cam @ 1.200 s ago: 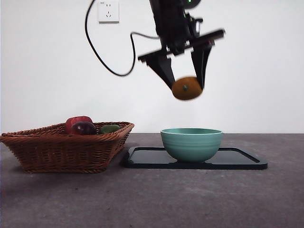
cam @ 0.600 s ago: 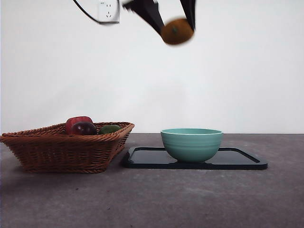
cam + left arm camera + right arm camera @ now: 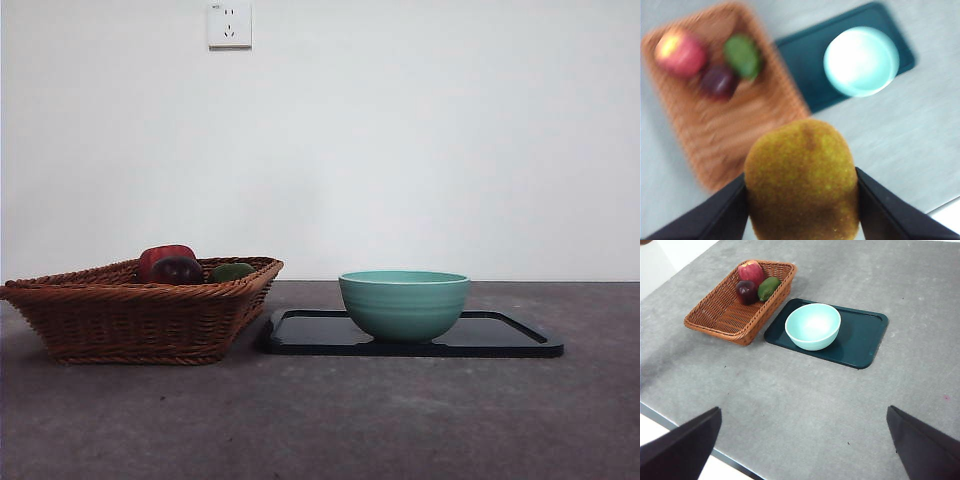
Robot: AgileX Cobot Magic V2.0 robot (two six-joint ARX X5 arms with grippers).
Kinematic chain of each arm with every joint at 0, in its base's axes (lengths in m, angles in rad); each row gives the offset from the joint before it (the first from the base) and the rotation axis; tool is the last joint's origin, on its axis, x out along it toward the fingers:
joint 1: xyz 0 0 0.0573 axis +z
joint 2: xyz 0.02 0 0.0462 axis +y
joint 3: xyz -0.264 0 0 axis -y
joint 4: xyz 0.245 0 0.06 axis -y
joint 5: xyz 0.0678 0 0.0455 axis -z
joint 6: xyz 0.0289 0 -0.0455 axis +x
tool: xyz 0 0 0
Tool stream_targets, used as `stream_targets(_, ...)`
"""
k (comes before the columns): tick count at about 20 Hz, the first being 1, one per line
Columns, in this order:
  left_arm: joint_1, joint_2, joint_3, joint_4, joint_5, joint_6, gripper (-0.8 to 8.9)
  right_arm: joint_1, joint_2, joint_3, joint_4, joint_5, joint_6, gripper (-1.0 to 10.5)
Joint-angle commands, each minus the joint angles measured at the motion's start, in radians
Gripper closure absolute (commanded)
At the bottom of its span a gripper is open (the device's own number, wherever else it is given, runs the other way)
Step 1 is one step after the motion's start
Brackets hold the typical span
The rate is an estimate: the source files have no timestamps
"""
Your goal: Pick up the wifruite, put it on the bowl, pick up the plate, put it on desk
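A wicker basket (image 3: 140, 310) sits on the bench (image 3: 320, 420) just left of the dark tray (image 3: 500, 340), holding a red fruit (image 3: 751, 271), a dark purple fruit (image 3: 745, 291) and a green fruit (image 3: 768, 288). The mint-teal bowl (image 3: 404, 303) stands on the middle of the tray, empty. High above the basket and tray, the left gripper (image 3: 801, 190) has its jaws clamped on the sides of the wifruite (image 3: 802, 180). The right gripper (image 3: 805, 450) hangs wide open and empty above the bench, well apart from the bowl.
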Motion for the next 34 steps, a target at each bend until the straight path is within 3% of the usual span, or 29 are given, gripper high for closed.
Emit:
stream_targets(1,0.032,-0.035,-0.092,-0.053,-0.003,-0.034,5.74,0.006,0.000,0.010,0.008,0.000,0.008,3.9)
stream_targets(4,0.077,-0.056,-0.214,-0.026,-0.019,-0.039,5.74,0.006,0.000,0.010,0.008,0.000,0.008,3.9)
stream_targets(9,0.106,-0.042,-0.387,0.247,-0.017,-0.076,5.74,0.006,0.000,0.010,0.008,-0.003,0.024,3.9)
stream_targets(18,0.148,0.200,-0.441,0.476,-0.018,-0.083,5.74,0.006,-0.001,0.010,-0.011,0.000,0.027,3.9)
stream_targets(26,0.173,0.400,-0.441,0.532,-0.018,-0.113,5.74,0.006,-0.001,0.010,-0.010,0.000,0.027,3.9)
stream_targets(34,0.190,0.452,-0.441,0.538,-0.018,-0.113,5.64,0.006,-0.001,0.010,-0.010,0.001,0.026,3.9)
